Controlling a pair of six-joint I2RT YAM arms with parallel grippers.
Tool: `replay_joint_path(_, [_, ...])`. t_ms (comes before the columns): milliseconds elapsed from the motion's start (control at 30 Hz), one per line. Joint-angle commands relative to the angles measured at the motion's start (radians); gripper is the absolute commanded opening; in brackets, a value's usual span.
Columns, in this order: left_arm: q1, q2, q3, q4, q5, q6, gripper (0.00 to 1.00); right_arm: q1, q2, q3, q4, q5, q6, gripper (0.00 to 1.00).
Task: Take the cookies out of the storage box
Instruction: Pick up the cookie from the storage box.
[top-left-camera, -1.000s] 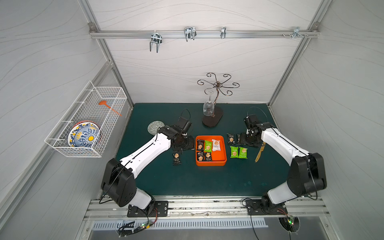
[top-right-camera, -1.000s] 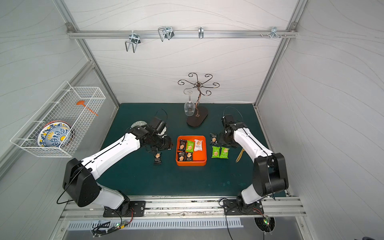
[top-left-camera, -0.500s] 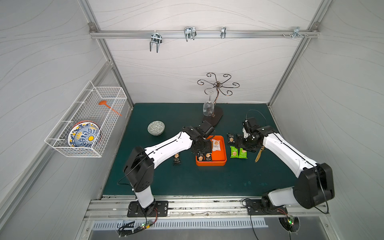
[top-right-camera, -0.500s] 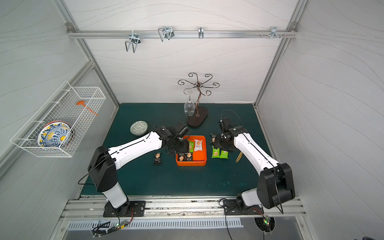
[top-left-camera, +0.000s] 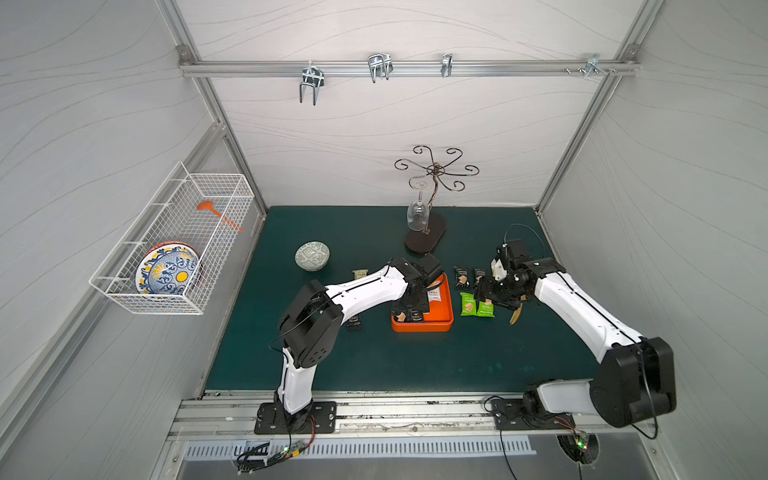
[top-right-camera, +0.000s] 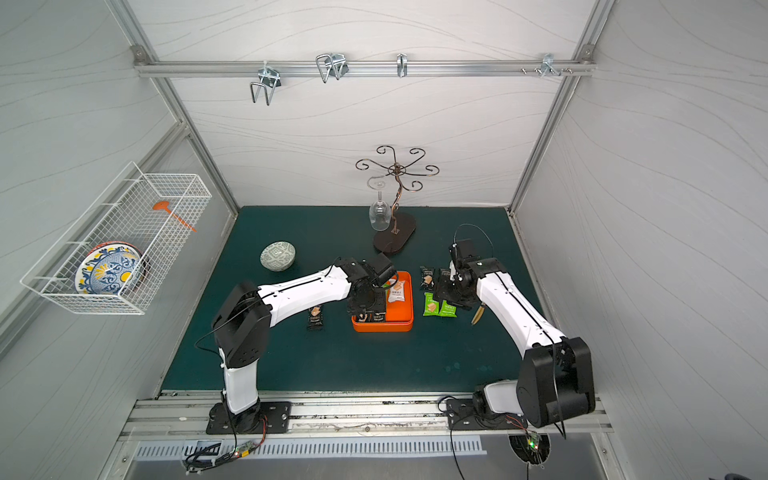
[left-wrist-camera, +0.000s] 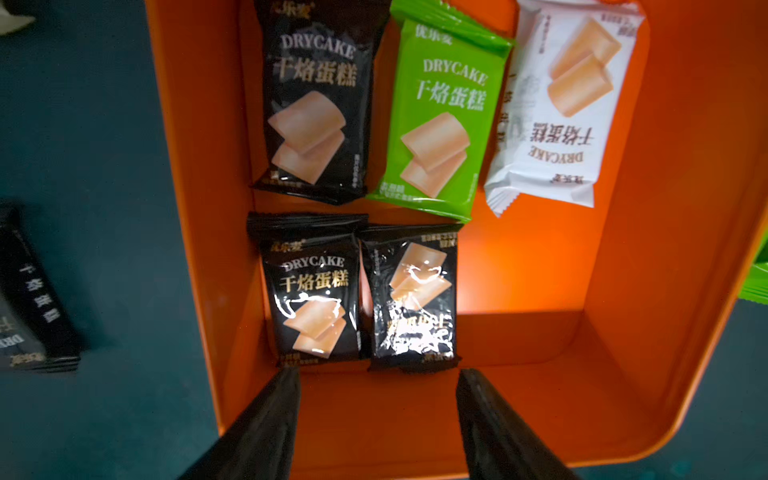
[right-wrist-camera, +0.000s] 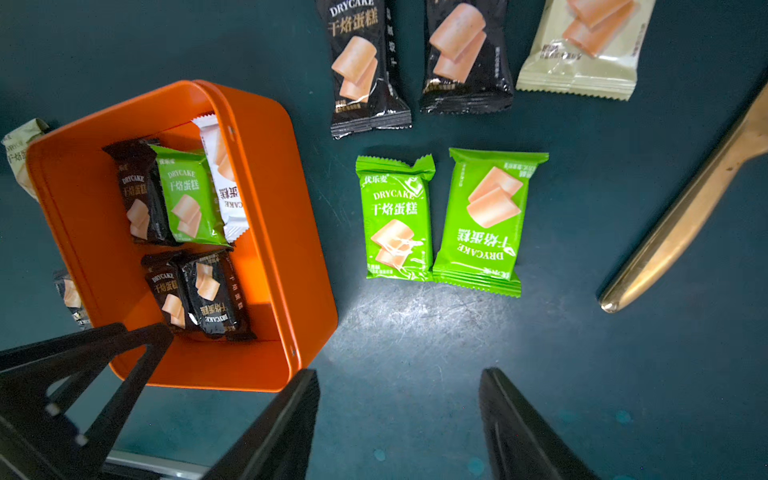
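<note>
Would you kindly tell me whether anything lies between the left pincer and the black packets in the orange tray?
Nothing visible does. The left pincer hangs open over the shallow orange storage tray, and the two glossy black cookie packets nearest it lie uncovered, side by side, just ahead of its fingertips.

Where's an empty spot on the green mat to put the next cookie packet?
The widest bare patch is the front of the green mat, between the orange storage box and the front rail. Another lies at the back, between the patterned bowl and the glass stand. Crowded: between the box and the golden utensil, where green packets and black packets lie.
</note>
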Motion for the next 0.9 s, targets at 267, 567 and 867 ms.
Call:
replay_joint_path(267, [-0.028, 0.093, 0.077, 0.022, 0.007, -0.003, 0.65, -0.011, -0.023, 0.018, -0.01, -0.028, -0.035, 0.67])
replay_joint_path(567, [-0.035, 0.166, 0.123, 0.027, 0.016, 0.0, 0.64, -0.016, -0.03, 0.003, -0.009, -0.022, -0.05, 0.67])
replay_joint_path(867, [-0.036, 0.221, 0.155, 0.054, 0.042, 0.003, 0.63, -0.024, -0.026, 0.011, -0.011, -0.021, -0.056, 0.67])
